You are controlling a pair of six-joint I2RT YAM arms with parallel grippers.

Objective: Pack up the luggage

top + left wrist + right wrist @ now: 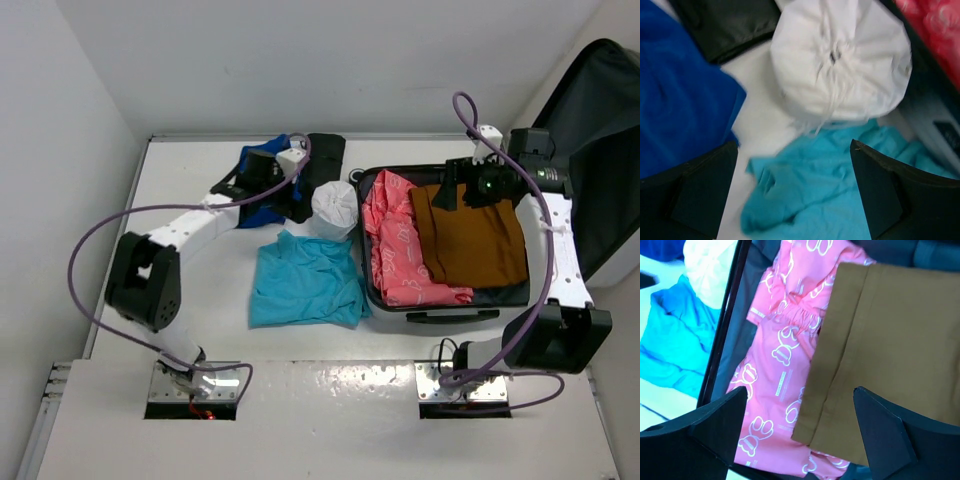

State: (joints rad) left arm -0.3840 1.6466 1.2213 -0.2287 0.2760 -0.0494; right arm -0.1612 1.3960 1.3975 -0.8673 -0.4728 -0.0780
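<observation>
Top external view: one luggage (497,297) lies open on the table's (180,170) right side, handle (452,316) toward the arms, long axis unclear, holding two garments (395,245), with four cloths (300,285) outside; both jaws spread, empty.

left arm (195,225) and right arm (562,255): my links white, joint housings black | purple cable (459,105) trailing each | base plates (228,386) bare metal, perhaps screwed at corners | left gripper (794,144) fingers (890,200): matte black wedges | small green light (487,184) on my right wrist

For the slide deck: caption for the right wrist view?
Open right pincer over a brown garment overlapping a pink printed garment inside the luggage.
</observation>
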